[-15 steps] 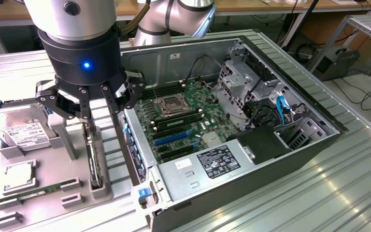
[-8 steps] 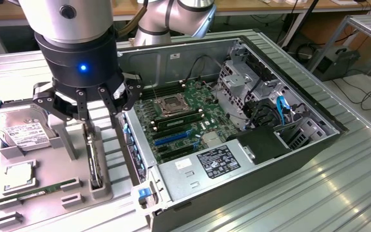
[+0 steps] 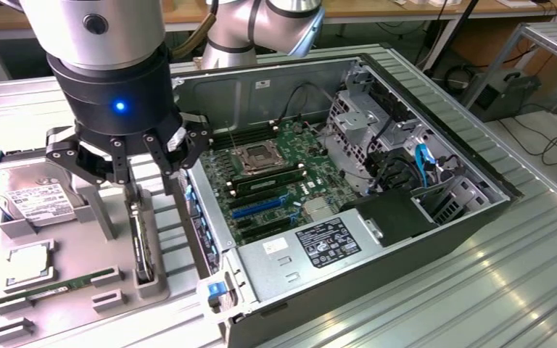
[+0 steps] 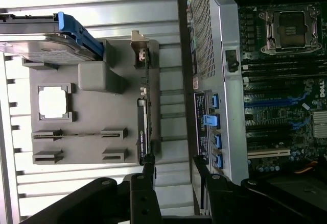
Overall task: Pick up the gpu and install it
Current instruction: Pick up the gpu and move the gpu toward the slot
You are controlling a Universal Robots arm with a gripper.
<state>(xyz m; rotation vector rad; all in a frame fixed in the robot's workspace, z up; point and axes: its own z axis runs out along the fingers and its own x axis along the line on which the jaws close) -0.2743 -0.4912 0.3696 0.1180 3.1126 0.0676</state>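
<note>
The gpu (image 3: 141,243) is a thin dark card standing on its edge in a slot of the grey holder tray (image 3: 80,217), at the exterior view's left beside the open computer case (image 3: 356,217). In the wrist view the gpu (image 4: 144,117) appears edge-on as a narrow dark strip, with its silver bracket at the far end. My gripper (image 3: 143,181) hangs just above the card's upper end, open, with nothing between its fingers. The black fingertips (image 4: 145,183) stand apart, one roughly in line with the card and the other toward the case.
On the tray lie a silver hard drive (image 3: 27,192) in a blue frame (image 4: 76,30), a CPU (image 3: 29,261) and a green RAM stick (image 3: 56,286). Inside the case, the motherboard (image 3: 269,181) shows blue expansion slots (image 3: 259,208). The case wall (image 4: 214,81) stands close beside the card.
</note>
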